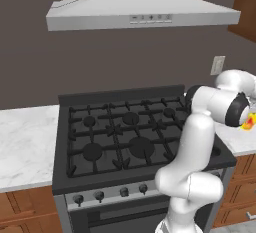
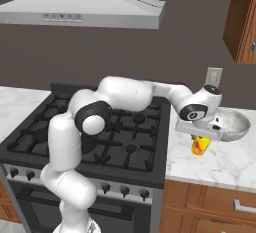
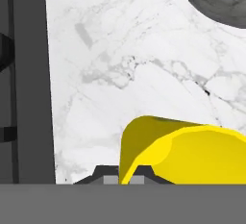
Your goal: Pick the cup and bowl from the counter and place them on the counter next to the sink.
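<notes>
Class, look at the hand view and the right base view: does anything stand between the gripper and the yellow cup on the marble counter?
Nothing visible does. The gripper hangs directly over the yellow cup, whose rim already reaches its fingertips in the hand view. The bowl sits beside the cup, off to one side on the counter, not in between.

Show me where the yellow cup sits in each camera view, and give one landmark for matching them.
Left base view: the yellow cup peeks out at the right edge, behind the arm's wrist.
Right base view: right of centre, under the gripper, before the bowl.
Hand view: bottom right.
Landmark: the stovetop's right edge against the counter.
</notes>
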Motion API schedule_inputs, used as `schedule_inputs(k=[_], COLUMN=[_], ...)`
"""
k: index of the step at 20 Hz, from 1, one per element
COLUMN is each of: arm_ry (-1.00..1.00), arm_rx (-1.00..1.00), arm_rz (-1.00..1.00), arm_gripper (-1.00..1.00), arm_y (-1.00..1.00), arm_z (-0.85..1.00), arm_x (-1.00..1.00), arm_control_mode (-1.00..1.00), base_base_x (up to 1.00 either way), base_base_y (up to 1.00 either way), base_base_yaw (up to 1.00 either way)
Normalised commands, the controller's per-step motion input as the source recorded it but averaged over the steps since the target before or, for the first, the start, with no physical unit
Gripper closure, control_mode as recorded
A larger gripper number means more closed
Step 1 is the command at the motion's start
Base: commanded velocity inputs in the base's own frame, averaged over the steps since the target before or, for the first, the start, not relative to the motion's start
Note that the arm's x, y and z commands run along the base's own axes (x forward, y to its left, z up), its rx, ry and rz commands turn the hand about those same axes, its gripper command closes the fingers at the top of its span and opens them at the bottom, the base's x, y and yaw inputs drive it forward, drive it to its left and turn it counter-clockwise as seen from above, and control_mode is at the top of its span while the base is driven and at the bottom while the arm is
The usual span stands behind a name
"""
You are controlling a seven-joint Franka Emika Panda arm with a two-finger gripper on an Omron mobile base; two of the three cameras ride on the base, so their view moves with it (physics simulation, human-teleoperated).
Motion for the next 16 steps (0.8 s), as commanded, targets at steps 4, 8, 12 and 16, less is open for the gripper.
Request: schedule_inputs(k=[4,8,12,16], arm_ry=[0.0,0.0,-0.04,-0.09], arm_rx=[-0.04,-0.07,-0.08,-0.08], arm_rz=[0.1,0.11,0.11,0.1], arm_gripper=[1.0,1.0,1.0,1.0], arm_y=[0.3,0.48,0.64,0.75], arm_z=[0.49,0.13,0.1,0.21], arm_x=[-0.41,-0.38,-0.25,-0.25], arm_control_mode=[-1.0,-1.0,-1.0,-1.0], base_base_x=[0.0,0.0,0.0,0.0], base_base_y=[0.0,0.0,0.0,0.0], base_base_yaw=[0.0,0.0,0.0,0.0])
